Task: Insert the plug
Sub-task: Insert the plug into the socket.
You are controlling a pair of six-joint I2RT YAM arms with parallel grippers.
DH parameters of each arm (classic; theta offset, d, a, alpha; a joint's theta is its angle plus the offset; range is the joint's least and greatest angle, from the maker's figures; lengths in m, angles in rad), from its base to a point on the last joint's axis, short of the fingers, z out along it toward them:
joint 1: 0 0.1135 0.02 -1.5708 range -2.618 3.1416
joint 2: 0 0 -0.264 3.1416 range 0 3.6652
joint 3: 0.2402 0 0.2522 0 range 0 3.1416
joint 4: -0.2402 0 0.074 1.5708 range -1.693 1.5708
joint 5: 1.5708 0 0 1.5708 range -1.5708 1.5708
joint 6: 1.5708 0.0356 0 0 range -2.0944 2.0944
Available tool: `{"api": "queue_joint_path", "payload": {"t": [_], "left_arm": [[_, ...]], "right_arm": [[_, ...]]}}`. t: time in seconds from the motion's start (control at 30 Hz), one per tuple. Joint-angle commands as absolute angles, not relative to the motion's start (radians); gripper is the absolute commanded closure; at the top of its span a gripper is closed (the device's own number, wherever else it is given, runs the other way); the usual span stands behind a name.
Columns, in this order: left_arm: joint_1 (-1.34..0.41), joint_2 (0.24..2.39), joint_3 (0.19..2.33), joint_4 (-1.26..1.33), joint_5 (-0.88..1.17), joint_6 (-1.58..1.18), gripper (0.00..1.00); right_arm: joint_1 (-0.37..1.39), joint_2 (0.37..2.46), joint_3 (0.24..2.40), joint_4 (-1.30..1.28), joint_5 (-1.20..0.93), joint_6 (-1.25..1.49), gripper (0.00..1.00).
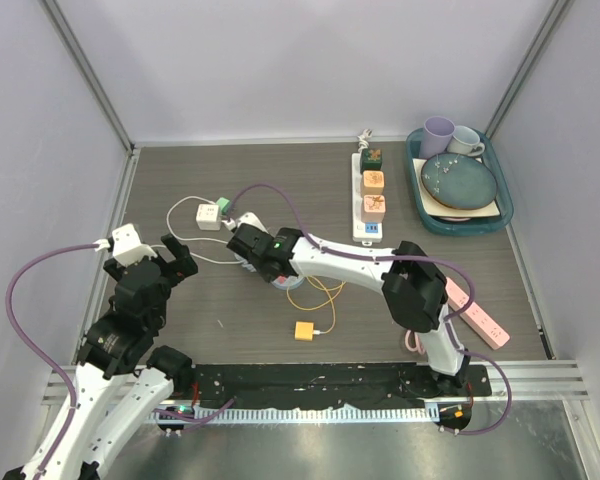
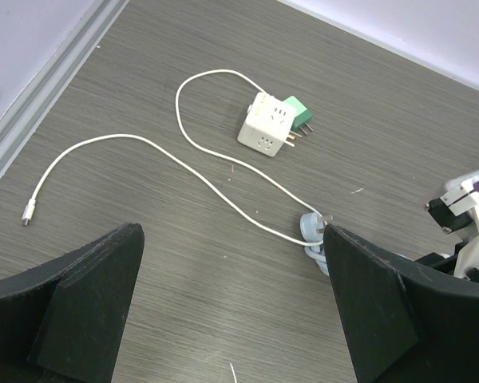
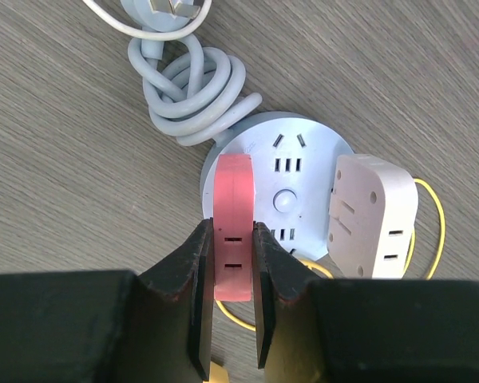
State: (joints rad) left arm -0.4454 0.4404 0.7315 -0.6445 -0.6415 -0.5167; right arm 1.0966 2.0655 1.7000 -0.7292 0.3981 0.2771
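My right jaws are closed on a pink plug [image 3: 232,215], pinching its flat sides. The plug stands upright against the face of the round socket [image 3: 291,163], on the side opposite a beige adapter [image 3: 374,217] that sits on the same socket. I cannot tell whether the plug's pins are in. A grey cable [image 3: 188,84] lies coiled, touching the socket's rim, and a yellow cord [image 3: 437,219] loops out from beneath the socket on the adapter's side. My left jaws stand wide open and hold nothing, above the desk [image 1: 280,165], well apart from the socket. Beyond them, away from the socket, a white cube socket [image 2: 265,126] rests with a green plug [image 2: 298,112] touching it.
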Motion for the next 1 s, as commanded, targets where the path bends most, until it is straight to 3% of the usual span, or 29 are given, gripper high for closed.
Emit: {"api": "queue_joint_path", "payload": {"t": [0.0, 0.43, 0.57, 0.6, 0.7, 0.8, 0.97], "left_arm": [[-0.437, 0.434, 0.73, -0.606, -0.635, -0.525, 0.0], [-0.433, 0.442, 0.727, -0.603, -0.629, -0.528, 0.0], [-0.431, 0.445, 0.727, -0.6, -0.621, -0.526, 0.0], [-0.431, 0.446, 0.726, -0.6, -0.621, -0.528, 0.0], [-0.43, 0.446, 0.726, -0.6, -0.62, -0.526, 0.0], [-0.428, 0.446, 0.723, -0.597, -0.62, -0.526, 0.0], [-0.428, 0.451, 0.718, -0.588, -0.607, -0.525, 0.0]], "right_arm": [[1.069, 2.151, 1.594, -0.805, 0.272, 0.287, 0.99], [1.028, 2.017, 1.469, -0.684, 0.213, 0.305, 0.98], [1.028, 1.979, 1.552, -0.66, 0.21, 0.293, 0.69], [1.028, 1.976, 1.592, -0.66, 0.233, 0.288, 0.56], [1.028, 1.959, 1.656, -0.657, 0.262, 0.268, 0.39], [1.026, 1.933, 1.699, -0.652, 0.267, 0.252, 0.27], [1.011, 1.824, 1.663, -0.589, 0.279, 0.242, 0.15]]}}
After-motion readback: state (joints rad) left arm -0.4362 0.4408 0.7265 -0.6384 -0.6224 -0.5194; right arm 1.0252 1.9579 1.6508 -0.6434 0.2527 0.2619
